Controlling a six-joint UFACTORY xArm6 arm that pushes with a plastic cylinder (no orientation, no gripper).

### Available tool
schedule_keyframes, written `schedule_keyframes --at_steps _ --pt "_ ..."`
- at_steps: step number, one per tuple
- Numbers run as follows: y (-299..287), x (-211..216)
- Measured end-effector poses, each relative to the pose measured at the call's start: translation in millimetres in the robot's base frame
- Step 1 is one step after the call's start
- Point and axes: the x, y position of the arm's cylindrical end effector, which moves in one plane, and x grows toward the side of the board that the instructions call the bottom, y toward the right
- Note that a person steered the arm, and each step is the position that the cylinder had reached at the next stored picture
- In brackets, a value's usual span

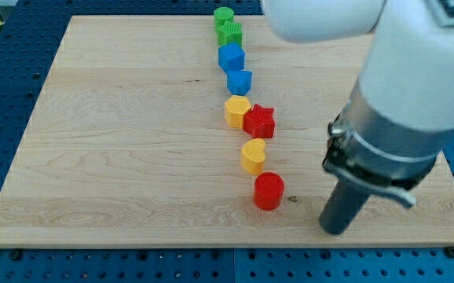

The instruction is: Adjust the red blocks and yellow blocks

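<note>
Seemingly light, rigid and quick to slide, the red cylinder (269, 191), yellow heart-like block (252, 156), red star (260, 121) and yellow hexagon (237, 112) suit flat-side nudges from our bare tip (335, 229), right of the cylinder.

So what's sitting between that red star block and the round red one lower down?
In the camera view, one yellow heart-shaped block lies between the red star and the red cylinder, touching neither.

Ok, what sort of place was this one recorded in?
Probably a robotics lab bench: a wooden board lies on a blue perforated table, small coloured blocks such as the red cylinder stand in a line, and my tip sits to that cylinder's right.
</note>
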Motion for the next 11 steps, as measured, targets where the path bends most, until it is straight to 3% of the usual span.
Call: schedule_keyframes --at_steps 2,5,11 --pt "3.9 -113.1" --pt "-31.2 -162.7" --pt "-66.9 -144.2"
